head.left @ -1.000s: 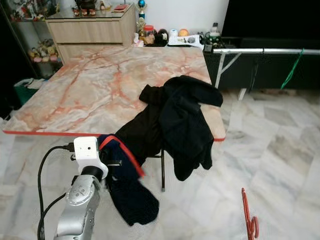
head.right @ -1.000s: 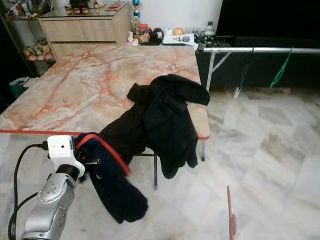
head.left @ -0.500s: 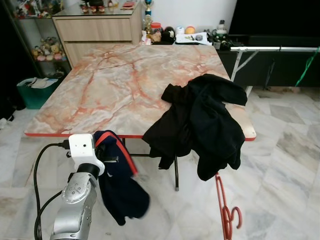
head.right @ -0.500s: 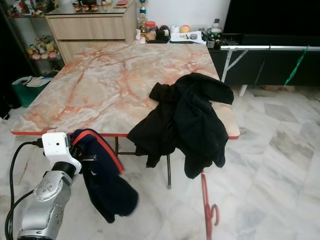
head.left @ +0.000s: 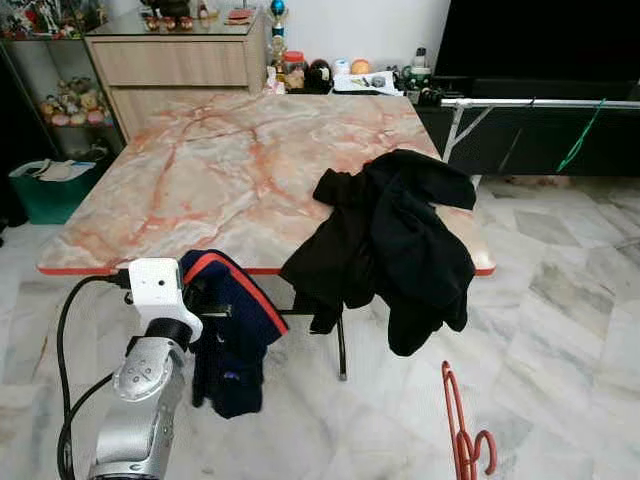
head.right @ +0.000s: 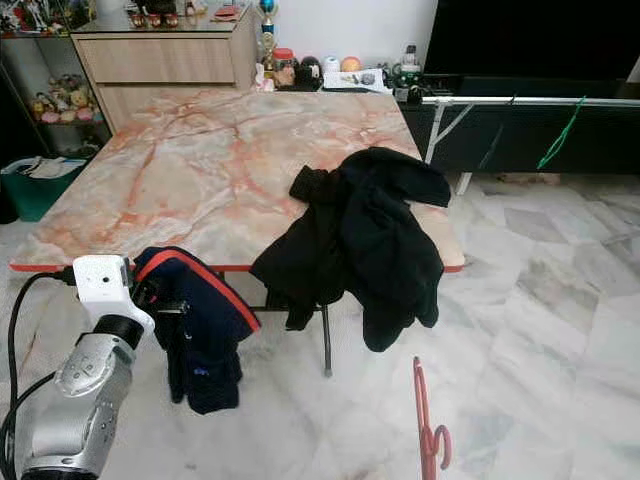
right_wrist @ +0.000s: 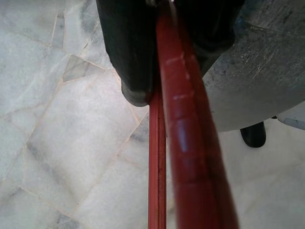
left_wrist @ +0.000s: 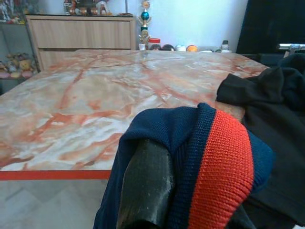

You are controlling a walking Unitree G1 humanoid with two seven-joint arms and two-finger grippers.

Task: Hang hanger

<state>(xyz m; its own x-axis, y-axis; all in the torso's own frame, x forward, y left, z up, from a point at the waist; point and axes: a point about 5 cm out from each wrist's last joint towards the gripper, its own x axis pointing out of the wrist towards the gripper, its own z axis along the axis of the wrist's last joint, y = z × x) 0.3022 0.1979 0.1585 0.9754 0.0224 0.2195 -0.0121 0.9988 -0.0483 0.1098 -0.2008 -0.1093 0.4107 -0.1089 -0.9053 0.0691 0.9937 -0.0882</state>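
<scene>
Red hanger (head.left: 462, 432) is held by the right gripper (right_wrist: 162, 71), whose black fingers (right_wrist: 126, 52) press on the red bar from both sides; in the head views the hanger stands almost upright above the marble floor (head.left: 570, 330), with its hook at the lower end. The left gripper (left_wrist: 145, 186) is raised in front of the robot, well apart from the hanger, and carries a navy garment with a red band (head.left: 232, 325) draped over it. One black finger (left_wrist: 143, 181) shows under the cloth, so I cannot tell how wide this gripper is. Just beyond the left gripper is the marble worktop (head.left: 230, 170). A black garment (head.left: 395, 240) lies on the worktop's near corner, further toward the right gripper's side, and hangs over the edge. Behind the worktop, far from both grippers, a metal rail (head.left: 540, 103) carries a green hanger (head.left: 580, 140).
</scene>
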